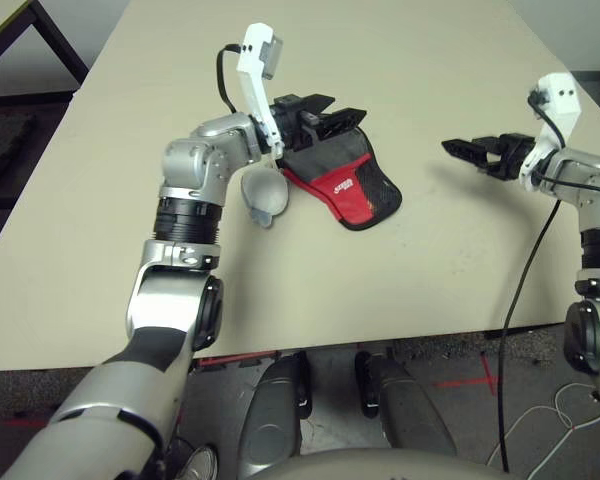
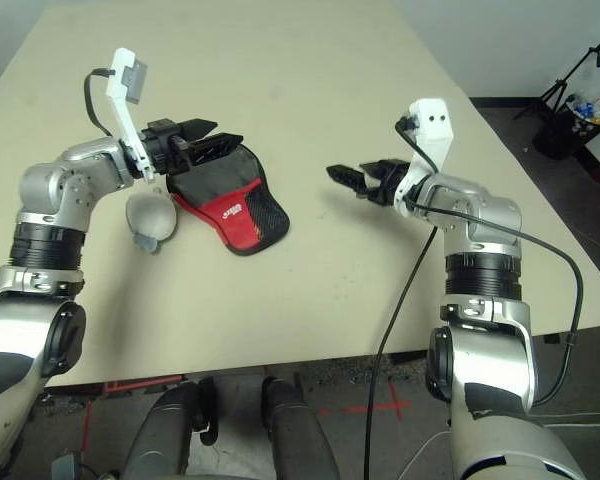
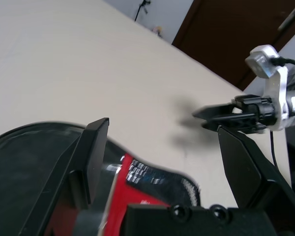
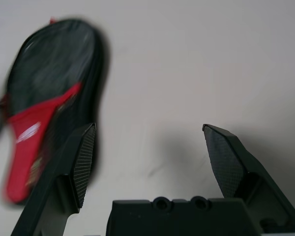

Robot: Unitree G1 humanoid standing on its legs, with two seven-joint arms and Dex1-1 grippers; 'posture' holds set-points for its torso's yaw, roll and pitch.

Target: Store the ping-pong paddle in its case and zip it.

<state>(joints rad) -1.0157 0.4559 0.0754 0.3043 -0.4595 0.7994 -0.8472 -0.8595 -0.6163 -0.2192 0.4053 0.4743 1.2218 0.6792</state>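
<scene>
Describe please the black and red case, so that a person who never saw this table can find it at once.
On the pale table, look below the robot's left gripper. The case lies flat there, paddle-shaped, black with a red panel and white logo. Unlike the smaller, plain grey round object beside it, it has a mesh pocket.

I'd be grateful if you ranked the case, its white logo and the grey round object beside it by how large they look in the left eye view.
1. Case
2. Grey round object
3. White logo
</scene>
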